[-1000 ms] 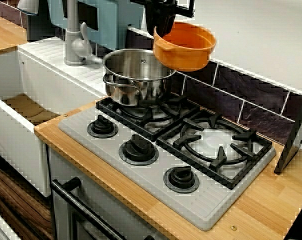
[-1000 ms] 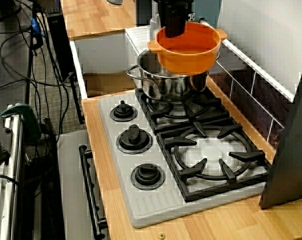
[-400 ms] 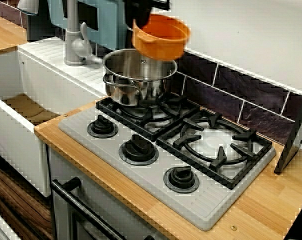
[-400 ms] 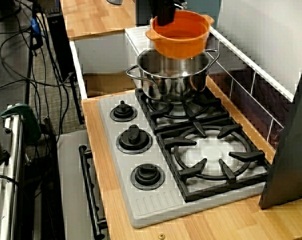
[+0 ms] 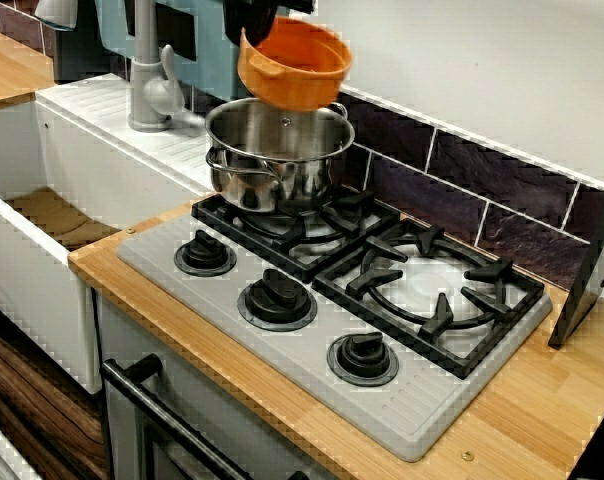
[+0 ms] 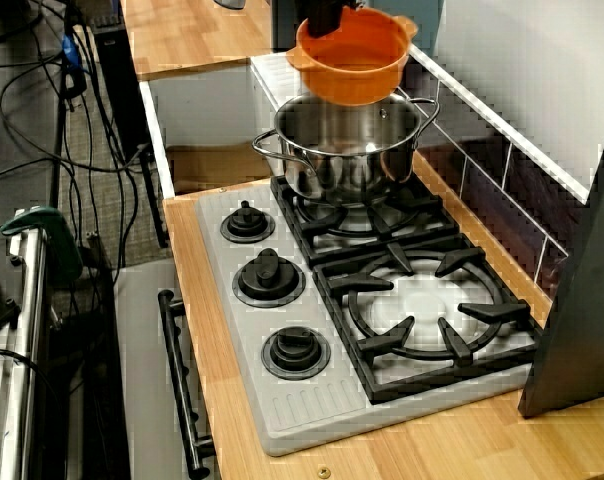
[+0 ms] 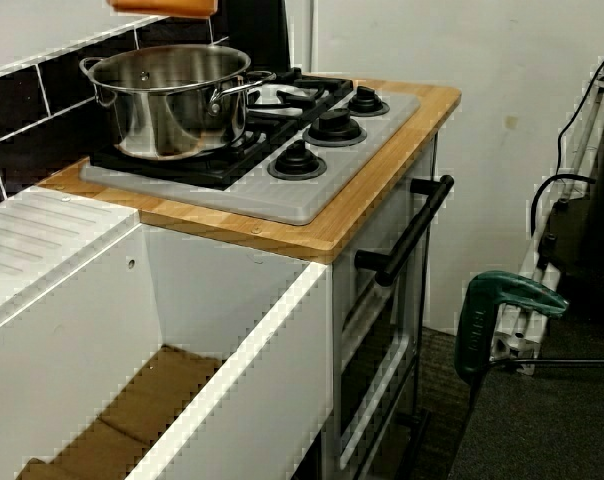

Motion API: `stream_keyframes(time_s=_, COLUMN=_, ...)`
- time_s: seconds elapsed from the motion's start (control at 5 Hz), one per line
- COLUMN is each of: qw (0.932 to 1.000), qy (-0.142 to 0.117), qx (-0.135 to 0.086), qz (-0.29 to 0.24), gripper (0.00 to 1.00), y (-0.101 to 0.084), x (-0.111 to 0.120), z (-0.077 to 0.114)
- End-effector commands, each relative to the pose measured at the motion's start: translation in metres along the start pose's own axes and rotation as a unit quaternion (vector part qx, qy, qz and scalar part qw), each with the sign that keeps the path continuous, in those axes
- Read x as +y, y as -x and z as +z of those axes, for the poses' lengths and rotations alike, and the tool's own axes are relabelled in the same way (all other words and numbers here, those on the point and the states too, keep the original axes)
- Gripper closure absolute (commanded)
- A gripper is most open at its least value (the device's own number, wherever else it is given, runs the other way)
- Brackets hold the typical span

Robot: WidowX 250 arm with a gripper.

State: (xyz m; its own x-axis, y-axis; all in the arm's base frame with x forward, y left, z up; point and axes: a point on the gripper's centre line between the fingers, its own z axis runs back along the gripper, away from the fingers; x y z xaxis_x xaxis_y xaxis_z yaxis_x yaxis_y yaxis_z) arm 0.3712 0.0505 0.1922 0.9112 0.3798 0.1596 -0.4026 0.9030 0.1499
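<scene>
**Orange bowl held in the air above the steel pot**

In the front view we see the pincer [image 5: 252, 28] at the top edge of the frame, clenched on the rim of an orange bowl [image 5: 294, 62]. The bowl hangs tilted, its opening turned partly toward the camera. Directly below it stands a steel pot [image 5: 277, 150] on the rear-left burner of the stove [image 5: 282, 360].

The view along the stove shows the same grasp. The pincer [image 6: 327, 25] holds the far-left rim of the orange bowl [image 6: 354, 55], and one small handle of the bowl points toward the wall. Here the bowl's base overlaps the far rim of the steel pot [image 6: 347, 145].

The view from the sink end settles the relation. Only the bowl's underside [image 7: 164, 6] shows at the top edge, with a plain gap between it and the steel pot [image 7: 172, 95], so the two are apart.

Three black knobs [image 5: 277, 298] line the stove's front. A grey faucet [image 5: 147, 70] stands left of the pot, beside the white sink [image 5: 42, 250]. The wooden tabletop [image 5: 542, 400] surrounds the stove.
</scene>
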Motion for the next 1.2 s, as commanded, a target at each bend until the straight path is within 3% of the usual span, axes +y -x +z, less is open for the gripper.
stream_keyframes(time_s=0.0, qw=0.9837, qy=-0.137, qx=-0.113, qz=0.032, gripper=1.0, y=0.008, x=-0.028, z=0.043)
stream_keyframes(time_s=0.2, qw=0.9823, qy=-0.138, qx=-0.126, qz=0.01, gripper=1.0, y=0.016, x=-0.042, z=0.049)
stream_keyframes(time_s=0.6, qw=0.9716, qy=-0.147, qx=-0.176, qz=-0.059, gripper=1.0, y=0.041, x=-0.083, z=0.068)
stream_keyframes(time_s=0.8, qw=0.9616, qy=-0.152, qx=-0.207, qz=-0.096, gripper=1.0, y=0.056, x=-0.105, z=0.073)
stream_keyframes(time_s=1.0, qw=0.9427, qy=-0.142, qx=-0.264, qz=-0.146, gripper=1.0, y=0.07, x=-0.124, z=0.076)
